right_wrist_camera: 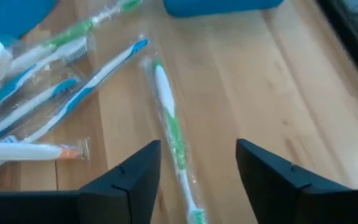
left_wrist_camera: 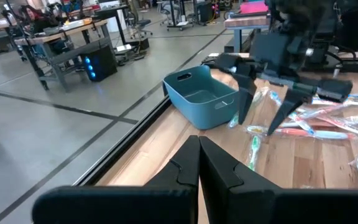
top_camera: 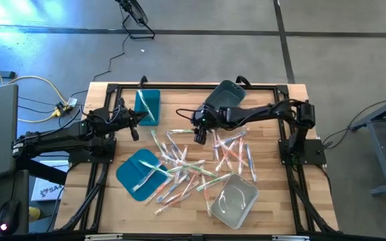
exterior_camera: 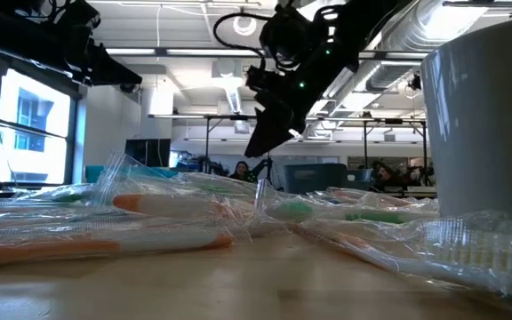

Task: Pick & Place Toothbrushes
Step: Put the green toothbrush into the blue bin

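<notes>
The right gripper (right_wrist_camera: 194, 171) is wide open, holding nothing, ready to grab. A green brush (right_wrist_camera: 173, 140) lies flat on the table right under it, between the fingers. Its long side runs left to right across the table. Next, go down and squeeze. The left gripper (left_wrist_camera: 197, 163) waits, closed.

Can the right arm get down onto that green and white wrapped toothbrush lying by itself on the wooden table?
Probably yes: the right end effector hangs open directly over the green and white wrapped toothbrush, with nothing between them.
</notes>
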`<state>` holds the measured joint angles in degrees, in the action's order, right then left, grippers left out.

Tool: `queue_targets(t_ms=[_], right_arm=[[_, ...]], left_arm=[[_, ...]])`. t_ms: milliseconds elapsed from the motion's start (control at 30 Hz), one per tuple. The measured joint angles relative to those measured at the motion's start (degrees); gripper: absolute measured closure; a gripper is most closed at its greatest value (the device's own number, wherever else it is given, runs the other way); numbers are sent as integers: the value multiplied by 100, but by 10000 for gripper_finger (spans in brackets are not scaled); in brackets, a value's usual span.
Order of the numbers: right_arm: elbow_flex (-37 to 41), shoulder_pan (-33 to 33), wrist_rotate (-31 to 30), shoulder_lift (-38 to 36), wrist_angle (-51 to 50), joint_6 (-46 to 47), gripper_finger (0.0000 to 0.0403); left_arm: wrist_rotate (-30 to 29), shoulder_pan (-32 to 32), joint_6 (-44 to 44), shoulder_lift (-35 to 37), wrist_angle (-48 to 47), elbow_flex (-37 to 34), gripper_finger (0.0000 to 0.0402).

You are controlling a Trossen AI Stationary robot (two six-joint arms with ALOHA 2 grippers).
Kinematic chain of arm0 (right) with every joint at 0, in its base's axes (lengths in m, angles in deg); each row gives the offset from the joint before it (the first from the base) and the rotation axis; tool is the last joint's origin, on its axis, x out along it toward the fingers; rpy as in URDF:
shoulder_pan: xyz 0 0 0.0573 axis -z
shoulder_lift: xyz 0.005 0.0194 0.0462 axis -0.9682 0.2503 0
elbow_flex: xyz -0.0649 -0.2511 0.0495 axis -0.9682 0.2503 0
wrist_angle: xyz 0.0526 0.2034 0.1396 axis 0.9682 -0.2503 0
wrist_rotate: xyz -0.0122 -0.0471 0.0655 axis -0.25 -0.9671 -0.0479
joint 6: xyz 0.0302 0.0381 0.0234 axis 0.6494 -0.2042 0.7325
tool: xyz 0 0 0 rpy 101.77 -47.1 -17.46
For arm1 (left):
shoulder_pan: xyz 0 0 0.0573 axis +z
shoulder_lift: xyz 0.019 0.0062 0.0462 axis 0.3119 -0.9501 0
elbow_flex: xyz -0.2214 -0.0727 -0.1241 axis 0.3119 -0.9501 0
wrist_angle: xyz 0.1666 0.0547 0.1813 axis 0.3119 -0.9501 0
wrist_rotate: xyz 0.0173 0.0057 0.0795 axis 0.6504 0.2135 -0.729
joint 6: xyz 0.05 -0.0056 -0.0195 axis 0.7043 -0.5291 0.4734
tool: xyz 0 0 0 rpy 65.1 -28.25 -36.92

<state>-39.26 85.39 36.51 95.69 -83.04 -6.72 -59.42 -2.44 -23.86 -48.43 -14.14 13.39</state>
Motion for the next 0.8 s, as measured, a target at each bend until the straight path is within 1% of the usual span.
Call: queue_targets(t_ms=[100,300,567,667,800], right_arm=[[2,2,89,180,16,88,192],[7,2,71,518,58,93,208],[7,33,53,552,170,95,219],[29,108,101,552,208,97,220],[56,234,230,727,173,241,220]], left_arm=[[0,2,0,1,1,0,401],[2,1,0,2,-3,0,401],[24,1,-2,1,-4,0,401],[22,1,-2,2,-5,0,401],[18,1,-2,0,-9,0,401]])
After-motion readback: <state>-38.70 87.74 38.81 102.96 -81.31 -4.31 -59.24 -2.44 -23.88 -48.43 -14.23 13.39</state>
